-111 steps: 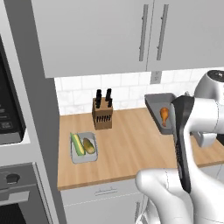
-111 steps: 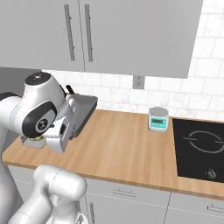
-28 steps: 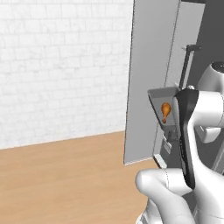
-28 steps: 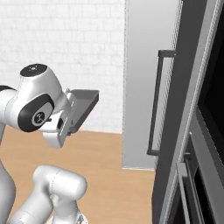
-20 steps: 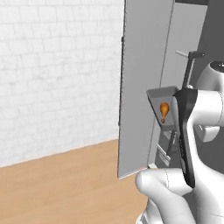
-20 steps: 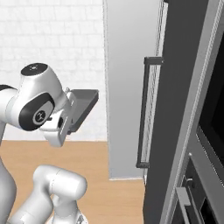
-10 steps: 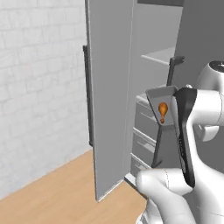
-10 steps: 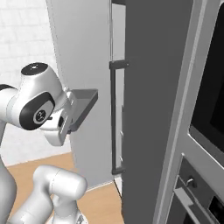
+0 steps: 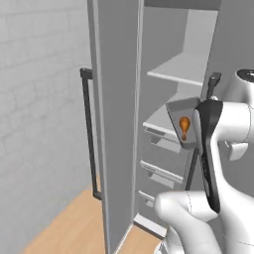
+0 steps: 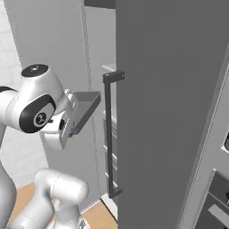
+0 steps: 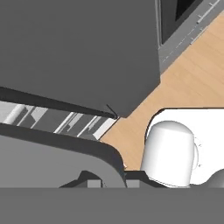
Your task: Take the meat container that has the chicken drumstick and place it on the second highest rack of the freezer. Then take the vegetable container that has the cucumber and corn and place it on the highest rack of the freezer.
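The freezer [image 9: 198, 34] stands open ahead, its door [image 9: 116, 124] swung out to the left with a dark bar handle [image 9: 88, 134]. Inside are the highest rack [image 9: 181, 69] and, below it, the second highest rack [image 9: 158, 121]. My gripper [image 10: 71, 117] is shut on the meat container [image 9: 179, 115], a grey tray tilted on edge in front of the shelves, with the orange chicken drumstick [image 9: 184, 126] in it. The tray's dark rim [image 11: 65, 146] crosses the hand view. The vegetable container with the cucumber and corn is out of view.
Grey drawers [image 9: 161, 171] sit under the shelves. A closed dark door [image 10: 170, 112] with a vertical handle [image 10: 108, 134] stands right of the opening, close beside the tray. Wood floor [image 9: 69, 225] lies below, with a white brick wall [image 9: 39, 124] to the left.
The whole picture has shifted as the base moved: the freezer's open inside now faces the cameras and looks nearer. The tray stays held in the same place beside the arm.
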